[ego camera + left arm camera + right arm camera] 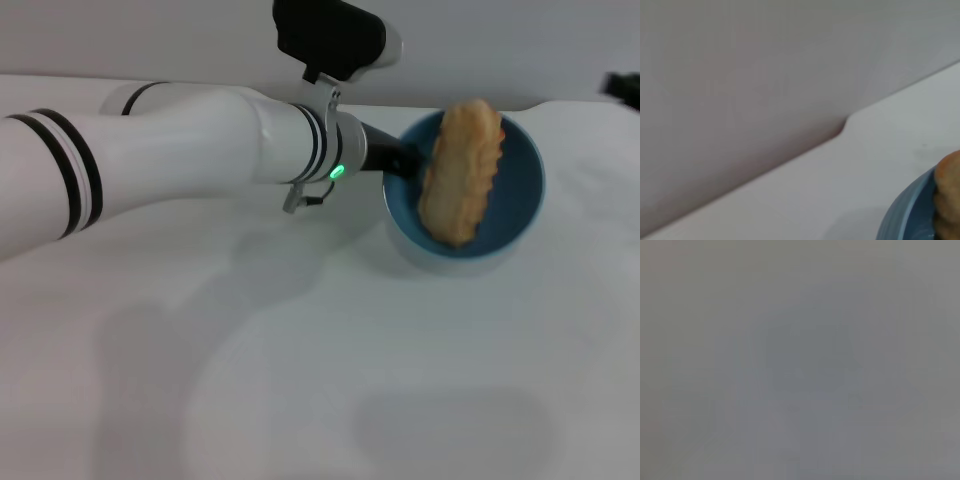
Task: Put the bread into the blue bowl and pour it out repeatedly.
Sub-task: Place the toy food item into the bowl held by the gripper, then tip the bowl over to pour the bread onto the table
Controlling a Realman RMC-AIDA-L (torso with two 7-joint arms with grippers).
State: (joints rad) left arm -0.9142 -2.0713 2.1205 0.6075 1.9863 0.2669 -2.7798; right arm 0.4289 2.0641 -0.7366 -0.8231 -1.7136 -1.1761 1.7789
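Now the bread (461, 170) lies tilted inside the blue bowl (520, 215) at the far right of the tabletop (300, 380). The left claw (405, 158) pinches the bowl's left rim. The bread seems light and stiff; the glossy bowl may slip.

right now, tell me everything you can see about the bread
The bread is an elongated toy loaf, golden-tan, with a wavy scalloped edge along one side and a matte, slightly textured surface. It lies inside the blue bowl, leaning steeply with its upper end poking above the far rim and its lower end down in the bowl. The bowl looks tipped toward the camera, held at its left rim by the left hand. The left wrist view catches only a tan edge of it.
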